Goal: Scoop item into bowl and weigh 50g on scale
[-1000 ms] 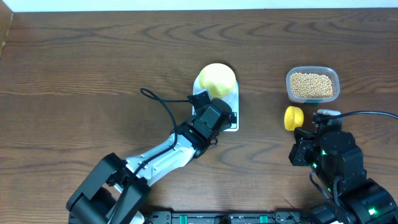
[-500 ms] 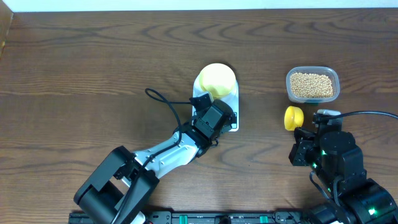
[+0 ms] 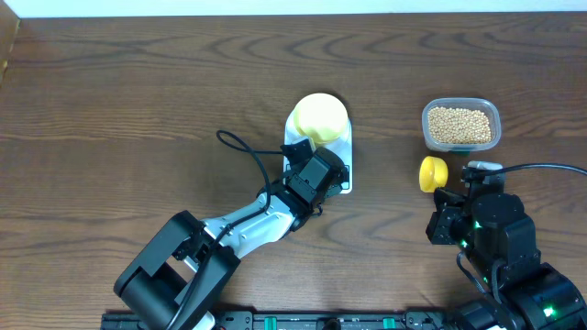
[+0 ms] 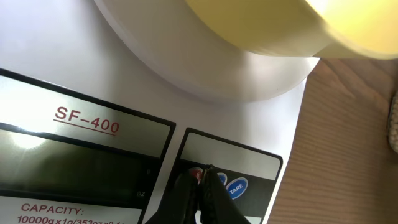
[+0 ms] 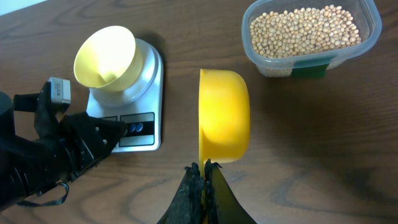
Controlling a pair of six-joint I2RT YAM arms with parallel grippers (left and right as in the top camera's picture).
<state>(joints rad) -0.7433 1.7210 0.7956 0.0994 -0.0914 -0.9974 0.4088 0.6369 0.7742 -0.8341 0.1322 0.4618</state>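
The pale-yellow bowl (image 3: pixel 318 117) (image 5: pixel 106 56) stands empty on the white scale (image 3: pixel 343 147) (image 5: pixel 154 71). My left gripper (image 3: pixel 336 174) (image 4: pixel 204 172) is shut with nothing in it. Its joined tips rest at the red button on the scale's (image 4: pixel 149 56) front panel, beside the blue TARE button (image 4: pixel 236 186). The bowl's wall (image 4: pixel 280 25) fills the top of the left wrist view. The beans (image 3: pixel 459 126) (image 5: pixel 305 28) lie in a clear tub at the right. My right gripper (image 3: pixel 448 196) (image 5: pixel 204 167) is shut on the handle of a yellow scoop (image 3: pixel 433 173) (image 5: pixel 225 115), which it holds on edge between scale and tub.
The clear tub (image 3: pixel 496 114) (image 5: pixel 373 15) sits at the table's right rear. A black cable (image 3: pixel 246 156) loops off the left arm, left of the scale. Brown wooden tabletop (image 3: pixel 138 101) surrounds everything.
The left arm's rear links have shifted a little to the right while its tips stay at the scale's buttons. The right arm and scoop have not moved.
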